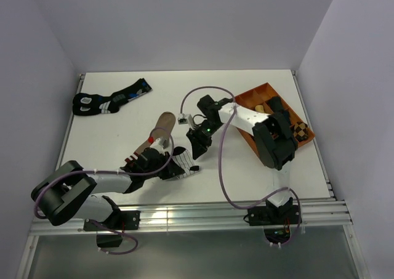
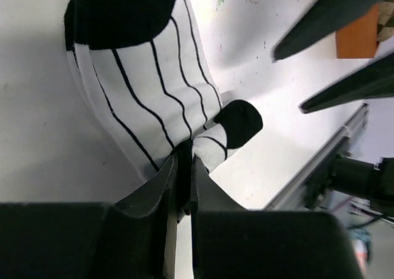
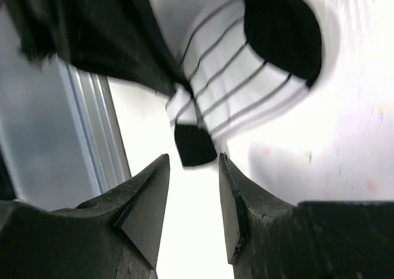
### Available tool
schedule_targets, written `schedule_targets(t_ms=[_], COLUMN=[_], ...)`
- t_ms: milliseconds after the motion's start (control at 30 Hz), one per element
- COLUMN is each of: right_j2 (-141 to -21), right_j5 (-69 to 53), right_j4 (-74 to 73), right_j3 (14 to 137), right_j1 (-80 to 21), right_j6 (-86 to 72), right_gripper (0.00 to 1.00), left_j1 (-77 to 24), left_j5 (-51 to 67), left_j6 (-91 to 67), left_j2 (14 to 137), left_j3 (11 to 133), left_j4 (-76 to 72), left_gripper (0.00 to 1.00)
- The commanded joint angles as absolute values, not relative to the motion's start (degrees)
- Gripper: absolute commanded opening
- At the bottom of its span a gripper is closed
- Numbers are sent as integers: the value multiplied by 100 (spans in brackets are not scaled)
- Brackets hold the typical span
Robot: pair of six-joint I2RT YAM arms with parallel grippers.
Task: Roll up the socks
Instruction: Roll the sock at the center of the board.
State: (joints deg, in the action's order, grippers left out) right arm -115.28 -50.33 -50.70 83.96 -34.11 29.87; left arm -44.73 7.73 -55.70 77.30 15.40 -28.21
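Left gripper [image 2: 183,165] first: its jaws are pressed together, pinching a fold of the white striped sock [image 2: 148,88] at the narrow end. The sock's small black tip pokes out to the right of the pinch. Just across from it, the right gripper [image 3: 192,168] hangs with its fingers spread and nothing between them. That same black tip sits just beyond its fingertips.

Moving outward in the overhead view, the left arm lies low, running from the lower left corner rightward to the centre. The right arm climbs from its base at lower right, elbows beside the orange tray [image 1: 258,94], then reaches left and down toward the sock.

Two arms, two task socks. The striped one lies at lower centre of the table [image 1: 111,137]. In the left wrist view its long axis runs from a big black end at upper left down to the pinch. The tan sock [image 1: 162,126] lies just above it, slanting from upper right to lower left, with its maroon-striped cuff at the lower end by the left gripper.

There is one tray, at the upper right, with an argyle bundle [image 1: 300,130] in it. Black socks [image 1: 104,101] with blue and white marks lie at upper left, well apart.
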Motion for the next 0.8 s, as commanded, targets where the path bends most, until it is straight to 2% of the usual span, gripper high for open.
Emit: schedule_targets(t_ms=[0, 267, 467, 767], right_j2=[-10680, -9133, -8157, -7656], right_j5=[-4598, -3096, -2032, -2118], right_j4=[-4431, -3008, -1373, -554], right_j3=[7868, 6242, 4704, 4078], right_j1=[-3419, -3629, -4718, -5422], right_j6=[2953, 3515, 3866, 4087], right_gripper=[45, 46, 47, 48], left_j1=[-4194, -3674, -3639, -3647], left_j5=[1561, 2733, 3348, 3647], left_j6=[-5862, -6205, -6495, -6592], left_j2=[7998, 8340, 8868, 9281], left_j3=[1512, 1652, 1722, 1933], left_j4=[-2294, -2092, -2399, -2356], left_gripper=[0, 0, 0, 0])
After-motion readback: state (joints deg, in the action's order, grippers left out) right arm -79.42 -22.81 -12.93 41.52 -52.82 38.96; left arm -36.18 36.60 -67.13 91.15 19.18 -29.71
